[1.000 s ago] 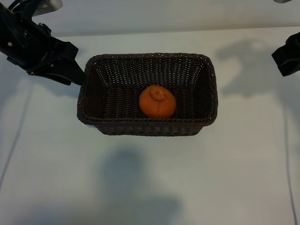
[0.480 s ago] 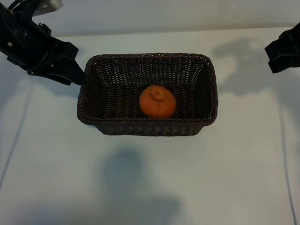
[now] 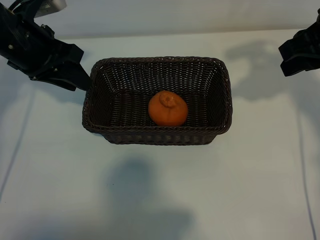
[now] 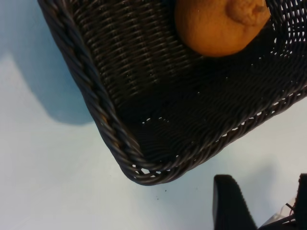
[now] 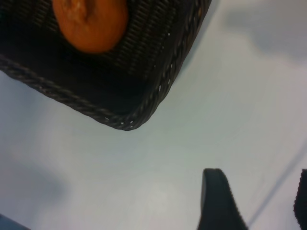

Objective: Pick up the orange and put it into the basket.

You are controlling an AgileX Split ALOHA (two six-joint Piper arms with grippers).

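Note:
The orange [image 3: 168, 108] lies inside the dark brown wicker basket [image 3: 220, 66], near the middle of its front wall, stem knob up. It also shows in the left wrist view as the orange [image 4: 218, 26] and in the right wrist view as the orange [image 5: 90, 24], within the basket [image 4: 100, 100] and basket [image 5: 158, 96]. My left gripper [image 3: 67, 70] hovers just off the basket's left end; its own view shows the left gripper [image 4: 266, 203] open and empty. My right gripper [image 3: 299, 52] hangs at the far right, apart from the basket; its view shows the right gripper [image 5: 259, 201] open and empty.
The white table [image 3: 150, 190] spreads wide in front of the basket and on both sides. A thin shadow line [image 3: 306, 165] runs along the right edge, another along the left.
The right gripper has drifted a little up and leftward at the frame's right edge. The left arm, orange and basket have not moved.

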